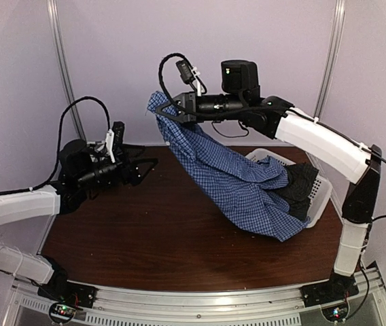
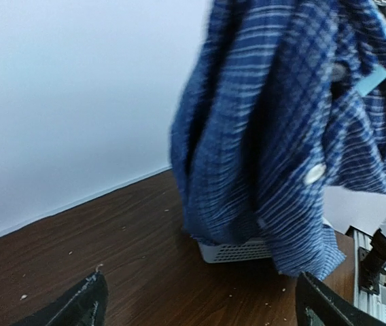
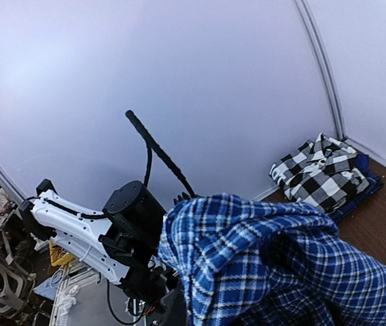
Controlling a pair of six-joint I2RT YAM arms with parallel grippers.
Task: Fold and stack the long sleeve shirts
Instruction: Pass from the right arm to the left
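Pinches crumpled blue fine-check shirt (image 1: 240, 178) in right gripper (image 1: 160, 113), soft folds trailing into white slotted basket (image 1: 323, 192). Holds left gripper (image 1: 143, 159) spread wide, empty.

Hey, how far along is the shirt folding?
Partly done: a black-and-white check shirt lies folded on a dark blue one by the wall. In hand: the right gripper holds the blue check shirt up, its tail draped over the basket; the left gripper is open. Left: the shirt in hand and the dark clothing in the basket.
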